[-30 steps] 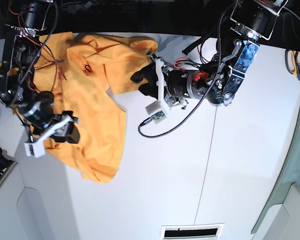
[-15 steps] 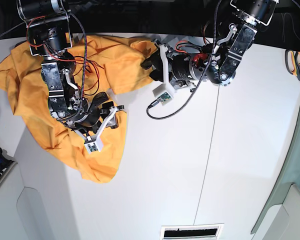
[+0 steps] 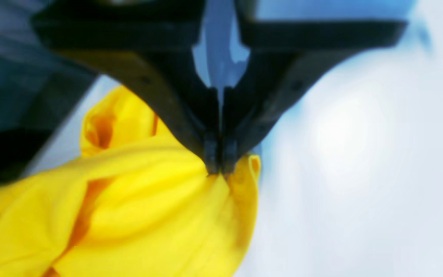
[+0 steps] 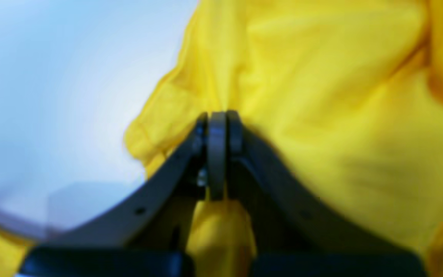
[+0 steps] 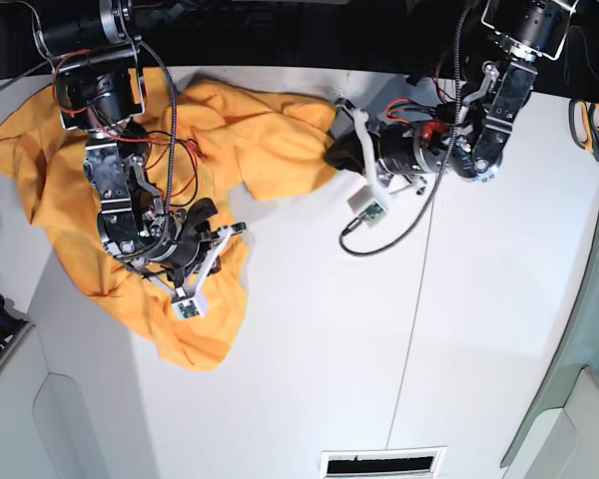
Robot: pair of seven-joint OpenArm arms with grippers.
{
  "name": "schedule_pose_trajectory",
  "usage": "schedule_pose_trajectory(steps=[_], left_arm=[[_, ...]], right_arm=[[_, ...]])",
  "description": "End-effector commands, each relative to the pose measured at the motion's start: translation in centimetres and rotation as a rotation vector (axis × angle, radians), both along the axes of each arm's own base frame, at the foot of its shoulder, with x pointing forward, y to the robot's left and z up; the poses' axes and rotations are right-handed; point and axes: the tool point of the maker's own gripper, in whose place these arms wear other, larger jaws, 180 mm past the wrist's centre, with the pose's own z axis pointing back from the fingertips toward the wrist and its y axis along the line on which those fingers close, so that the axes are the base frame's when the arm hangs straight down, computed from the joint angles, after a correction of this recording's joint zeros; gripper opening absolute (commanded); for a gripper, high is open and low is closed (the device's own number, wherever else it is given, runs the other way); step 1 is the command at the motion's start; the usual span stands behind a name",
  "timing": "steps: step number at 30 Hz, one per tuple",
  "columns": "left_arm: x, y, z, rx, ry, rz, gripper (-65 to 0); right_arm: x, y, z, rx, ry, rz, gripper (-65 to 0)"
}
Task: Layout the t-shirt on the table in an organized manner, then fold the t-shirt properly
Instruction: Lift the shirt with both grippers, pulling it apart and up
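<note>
The orange-yellow t-shirt [image 5: 190, 140] lies crumpled on the left part of the white table [image 5: 379, 349]. In the base view my left gripper [image 5: 330, 153] is at the shirt's right edge. In the left wrist view its jaws are shut on a bunched fold of the t-shirt [image 3: 160, 207], pinched at the left gripper [image 3: 219, 169]. My right gripper [image 5: 205, 213] is over the shirt's lower middle. The right wrist view shows the right gripper [image 4: 217, 123] shut on a pinch of the t-shirt [image 4: 340, 115]. No print shows on the shirt.
Scissors [image 5: 591, 125] lie at the table's far right edge. A thin dark seam [image 5: 419, 299] runs down the tabletop, and a slotted vent [image 5: 384, 462] sits at the front edge. Cables hang from both arms over the shirt and table.
Both grippers have closed onto the shirt fabric. The left gripper has moved right, drawing the shirt's edge with it. The right arm swung in over the shirt and settled slightly lower.
</note>
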Motion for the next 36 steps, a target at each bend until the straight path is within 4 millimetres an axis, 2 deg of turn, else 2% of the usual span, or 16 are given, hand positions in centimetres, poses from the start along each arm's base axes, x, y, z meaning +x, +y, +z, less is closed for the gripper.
schedule_pose_trajectory(steps=[1,4,8,13,18,22,25,28,31,36], left_arm=[[0.9,1.4,0.5,0.024,-0.014,0.028,-65.0],[1.9,3.4,1.7,0.006,-0.018,0.083,-65.0],[2.8,4.3,3.7,-0.051,-0.038,0.099,-65.0],[4.8,5.9,6.8,-0.100,-0.117,0.174,-65.0],[6.1,9.4,8.8,-0.066,-0.185,0.233,-65.0],[6.4,12.2,9.5,-0.016,-0.204,0.260,-65.0],[6.2,13.6,9.5,0.021,-0.196,0.264,-65.0],[4.0,14.1,8.1,0.041,-0.098,0.251,-65.0],[0.2,13.5,5.9,0.016,0.021,0.235,-65.0],[-6.2,8.6,4.1,-0.171,0.164,0.150,-65.0]], right_arm=[[3.0,0.2,3.1,0.022,-0.093,-0.003,-65.0],[5.2,0.4,5.6,0.038,-0.147,-0.004,-65.0],[7.8,0.8,9.0,0.074,-0.214,-0.005,-65.0],[10.5,0.9,13.0,0.082,-0.296,-0.003,-65.0],[12.5,1.2,16.6,0.109,-0.360,0.002,-65.0],[13.6,2.5,19.4,0.154,-0.413,0.024,-65.0],[14.2,4.7,20.8,0.191,-0.428,0.054,-65.0],[14.7,7.5,21.6,0.221,-0.435,0.089,-65.0],[15.3,8.6,22.5,0.217,-0.450,0.101,-65.0],[16.2,9.0,24.9,0.223,-0.489,0.108,-65.0]])
